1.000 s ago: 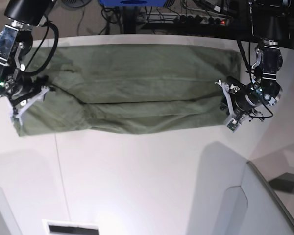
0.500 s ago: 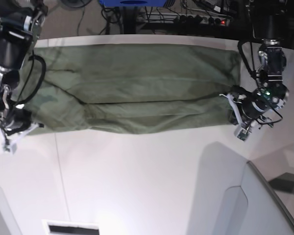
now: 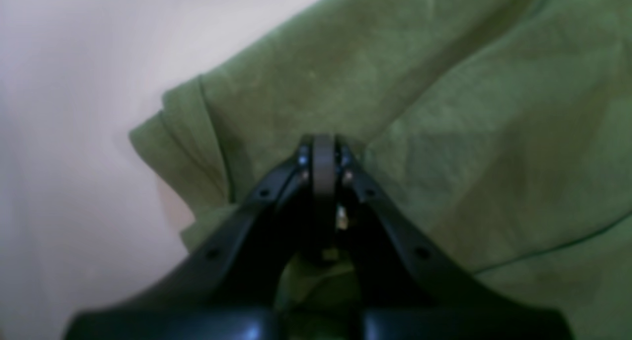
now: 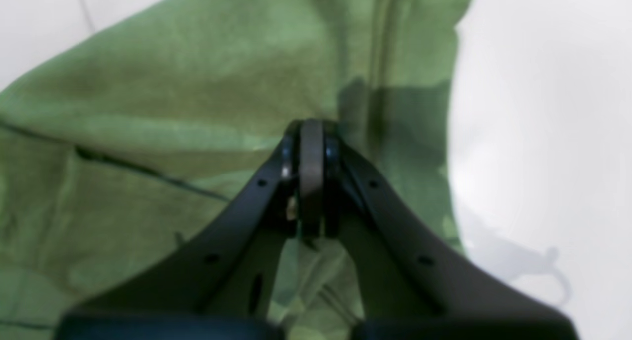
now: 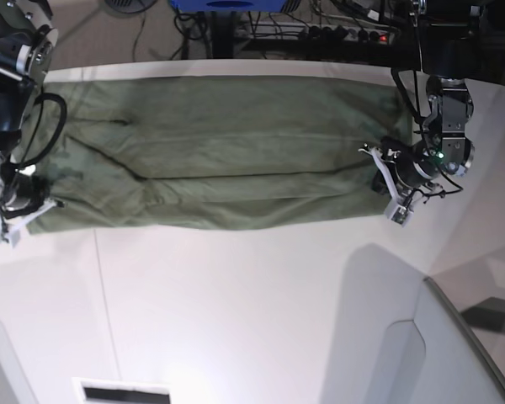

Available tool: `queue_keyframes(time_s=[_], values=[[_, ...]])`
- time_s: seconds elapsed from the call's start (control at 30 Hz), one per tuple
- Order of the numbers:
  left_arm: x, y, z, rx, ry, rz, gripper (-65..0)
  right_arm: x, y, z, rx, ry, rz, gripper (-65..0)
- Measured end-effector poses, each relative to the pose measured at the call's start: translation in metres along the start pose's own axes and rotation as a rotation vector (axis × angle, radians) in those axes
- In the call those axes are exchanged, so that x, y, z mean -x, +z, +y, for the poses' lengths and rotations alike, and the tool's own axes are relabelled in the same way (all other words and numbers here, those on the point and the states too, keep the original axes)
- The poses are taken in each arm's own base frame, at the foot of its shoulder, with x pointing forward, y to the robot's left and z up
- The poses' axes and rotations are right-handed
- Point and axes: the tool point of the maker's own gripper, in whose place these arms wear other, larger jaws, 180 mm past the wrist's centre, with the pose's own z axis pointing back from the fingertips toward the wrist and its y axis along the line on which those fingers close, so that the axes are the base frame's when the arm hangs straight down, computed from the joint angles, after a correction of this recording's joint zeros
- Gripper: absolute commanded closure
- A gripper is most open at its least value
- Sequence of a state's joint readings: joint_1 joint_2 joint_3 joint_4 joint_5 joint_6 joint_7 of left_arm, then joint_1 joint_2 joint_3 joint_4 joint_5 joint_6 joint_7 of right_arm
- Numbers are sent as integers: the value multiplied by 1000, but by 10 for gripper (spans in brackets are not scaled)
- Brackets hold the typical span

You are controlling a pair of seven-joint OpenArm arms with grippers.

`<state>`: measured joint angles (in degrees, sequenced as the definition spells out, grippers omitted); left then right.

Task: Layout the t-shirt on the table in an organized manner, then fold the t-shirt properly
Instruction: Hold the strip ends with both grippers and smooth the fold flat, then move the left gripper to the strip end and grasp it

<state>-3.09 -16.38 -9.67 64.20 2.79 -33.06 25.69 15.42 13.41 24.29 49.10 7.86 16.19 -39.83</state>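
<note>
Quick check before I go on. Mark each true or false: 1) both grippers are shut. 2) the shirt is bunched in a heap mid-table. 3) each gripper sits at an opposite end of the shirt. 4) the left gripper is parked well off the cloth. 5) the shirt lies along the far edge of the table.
1) True. The left gripper and the right gripper both have their jaws pressed together.
2) False. The shirt is stretched out as a long folded band.
3) True. One is at each short end in the base view.
4) False. Its tip sits over the shirt's corner hem.
5) True. It runs beside the far edge of the table.
</note>
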Motion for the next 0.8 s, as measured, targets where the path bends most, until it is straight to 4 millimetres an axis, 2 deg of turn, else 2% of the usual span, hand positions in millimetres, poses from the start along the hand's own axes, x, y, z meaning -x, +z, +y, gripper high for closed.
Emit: queue_keyframes(time_s=[0.07, 0.17, 0.27, 0.33, 0.4, 0.47, 0.53, 0.6, 0.63, 0.67, 0.7, 0.8], values=[[-7, 0, 5, -13, -5, -2, 0, -2, 0, -1, 8, 3, -4, 0], [-38, 11, 14, -47, -41, -74, 0, -12, 13, -4, 36, 28, -52, 0], [-67, 28, 21, -88, -93, -106, 0, -44, 41, -1, 60, 68, -194, 0], [-78, 45, 31, -132, -88, -116, 0, -64, 64, 14, 51, 97, -296, 0], [-84, 66, 48, -181, -45, -137, 0, -73, 86, 30, 34, 125, -377, 0], [-73, 85, 57, -127, 28, -163, 0, -68, 99, 39, 37, 137, -414, 0], [-43, 103, 78, -127, 198, -182, -15, -51, 103, 41, 36, 147, -406, 0], [7, 112, 95, -137, 316, -114, -273, -31, 100, 40, 46, 147, -371, 0], [24, 115, 97, -125, 363, -106, -421, -24, 98, 41, 44, 146, -358, 0], [36, 117, 95, -105, 397, -110, -550, -19, 97, 43, 40, 143, -350, 0], [39, 118, 92, -80, 438, -149, -650, -14, 95, 47, 25, 139, -343, 0], [45, 113, 78, -12, 556, -232, -650, -9, 94, 49, 16, 147, -332, 0]])
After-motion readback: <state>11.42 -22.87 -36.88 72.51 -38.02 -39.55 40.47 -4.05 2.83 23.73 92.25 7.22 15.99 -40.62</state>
